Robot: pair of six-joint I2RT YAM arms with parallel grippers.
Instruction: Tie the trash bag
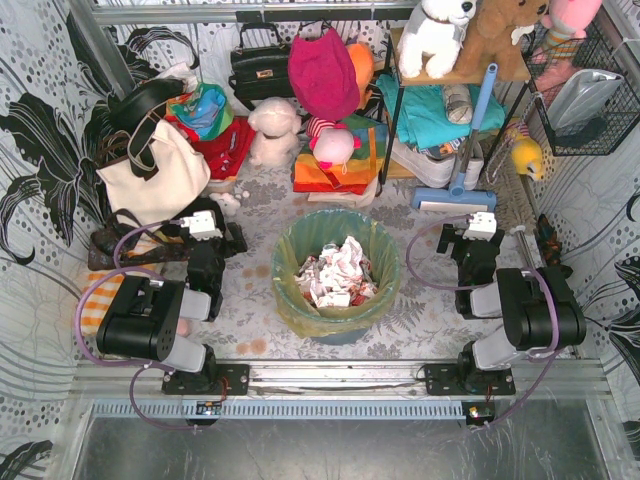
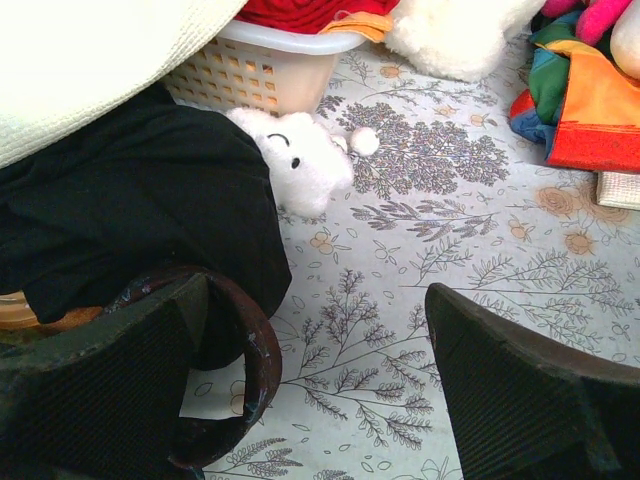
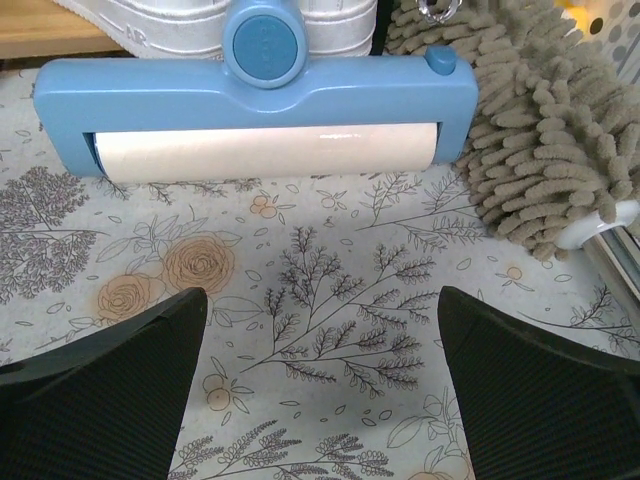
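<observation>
The trash bag (image 1: 296, 306), thin yellow-green plastic, lines a round teal bin (image 1: 345, 333) at the middle of the table, its rim folded over the bin's edge. Crumpled white paper (image 1: 336, 272) fills it. My left gripper (image 1: 218, 232) is left of the bin, apart from it, open and empty (image 2: 320, 400) above the floral cloth. My right gripper (image 1: 472, 234) is right of the bin, apart from it, open and empty (image 3: 320, 390). Neither wrist view shows the bag.
A dark brown bag strap (image 2: 255, 370) curls beside my left finger (image 2: 100, 390), with black cloth (image 2: 130, 210), a small white plush (image 2: 300, 160) and a white basket (image 2: 260, 70) beyond. A blue roller head (image 3: 260, 95) and grey duster (image 3: 540, 130) lie ahead of my right gripper.
</observation>
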